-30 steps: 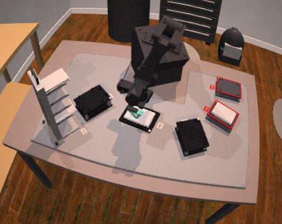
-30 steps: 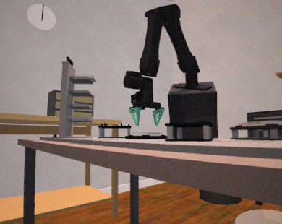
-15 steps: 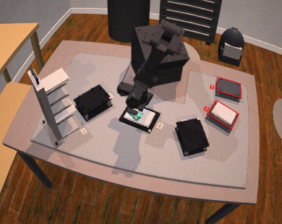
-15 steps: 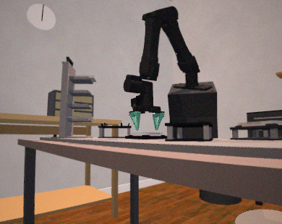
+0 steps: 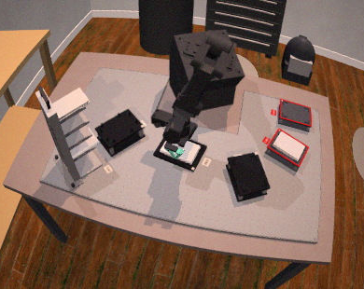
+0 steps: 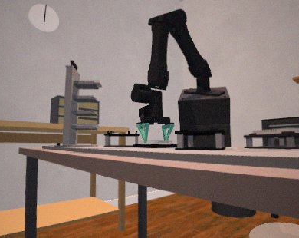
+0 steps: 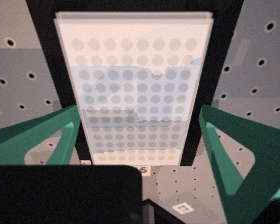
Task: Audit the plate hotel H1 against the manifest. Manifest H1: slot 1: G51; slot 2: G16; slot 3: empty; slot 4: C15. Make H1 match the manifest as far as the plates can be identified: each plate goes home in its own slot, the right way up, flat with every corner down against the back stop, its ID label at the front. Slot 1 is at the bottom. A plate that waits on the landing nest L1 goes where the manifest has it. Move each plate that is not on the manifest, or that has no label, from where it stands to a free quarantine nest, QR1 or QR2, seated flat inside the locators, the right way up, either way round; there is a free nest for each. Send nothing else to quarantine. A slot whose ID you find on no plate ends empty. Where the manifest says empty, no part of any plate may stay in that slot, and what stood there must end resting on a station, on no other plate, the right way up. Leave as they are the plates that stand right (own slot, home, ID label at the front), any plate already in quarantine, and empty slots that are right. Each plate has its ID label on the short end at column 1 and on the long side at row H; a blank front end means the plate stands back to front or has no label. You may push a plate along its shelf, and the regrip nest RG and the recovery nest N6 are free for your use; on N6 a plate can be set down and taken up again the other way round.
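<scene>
A white well plate lies flat in the black recovery nest N6 at the middle of the mat. My gripper is open and lowered over the plate's middle. One green finger stands on each long side and neither touches the plate. The plate hotel H1 stands at the left. A white plate lies on its top shelf. I cannot tell what the lower shelves hold.
Two red-rimmed quarantine nests stand at the right: the near one holds a white plate, the far one shows dark grey inside. Black nests stand left and right of N6. The arm's base is behind.
</scene>
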Robot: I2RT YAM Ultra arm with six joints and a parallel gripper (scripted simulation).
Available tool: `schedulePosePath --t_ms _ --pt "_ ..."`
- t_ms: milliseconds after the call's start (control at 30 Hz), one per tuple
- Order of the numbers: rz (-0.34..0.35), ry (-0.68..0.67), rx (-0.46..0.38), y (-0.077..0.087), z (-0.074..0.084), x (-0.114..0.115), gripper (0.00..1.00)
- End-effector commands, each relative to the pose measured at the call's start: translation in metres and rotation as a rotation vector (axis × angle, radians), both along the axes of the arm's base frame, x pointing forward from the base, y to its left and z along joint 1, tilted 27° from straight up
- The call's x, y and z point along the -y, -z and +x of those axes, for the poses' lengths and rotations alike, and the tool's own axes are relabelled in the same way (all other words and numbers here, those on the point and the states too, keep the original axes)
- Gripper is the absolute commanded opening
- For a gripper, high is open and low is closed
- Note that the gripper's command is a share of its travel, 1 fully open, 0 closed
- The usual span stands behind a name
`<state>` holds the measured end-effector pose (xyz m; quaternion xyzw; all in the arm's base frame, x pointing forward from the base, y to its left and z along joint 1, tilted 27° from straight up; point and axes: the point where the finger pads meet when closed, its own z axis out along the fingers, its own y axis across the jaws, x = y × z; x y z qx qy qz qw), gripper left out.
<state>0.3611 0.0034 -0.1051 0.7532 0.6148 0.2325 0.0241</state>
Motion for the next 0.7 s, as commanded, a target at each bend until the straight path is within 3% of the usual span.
schedulePosePath --t_ms 0,200,233,667 --pt "-0.012 0.011 0.014 -0.0003 0.0049 0.0032 1.0" --pt "-0.012 0.011 0.014 0.0027 0.0062 0.0024 1.0" --pt "-0.012 0.011 0.014 0.0027 0.0062 0.0024 0.86" --pt "-0.012 0.011 0.014 0.0026 0.0062 0.0024 0.86"
